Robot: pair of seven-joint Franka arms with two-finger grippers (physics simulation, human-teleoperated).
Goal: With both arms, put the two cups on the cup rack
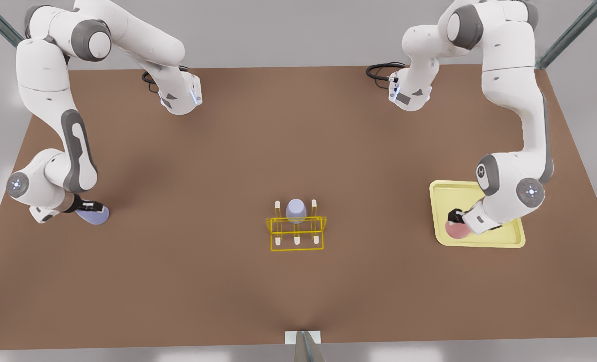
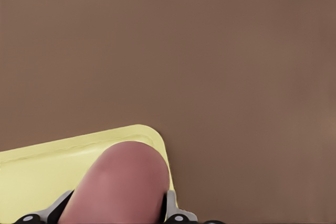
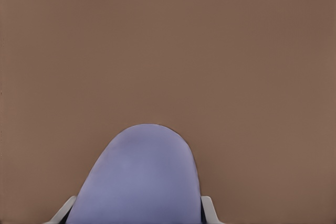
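Note:
The salmon pink cup sits over the near-left corner of a pale-yellow tray at the front view's right. My left gripper is shut on it, and its fingers press both sides of the pink cup. At the front view's left, the lavender-blue cup lies tilted at table level. My right gripper is shut on it, with its fingers flanking the lavender cup. The yellow cup rack stands mid-table, well apart from both grippers.
A look-alike lavender tumbler sits upside down on a back peg of the rack. The pale-yellow tray lies on the brown table. Both arm bases stand at the table's far edge, and a post sits at its near edge.

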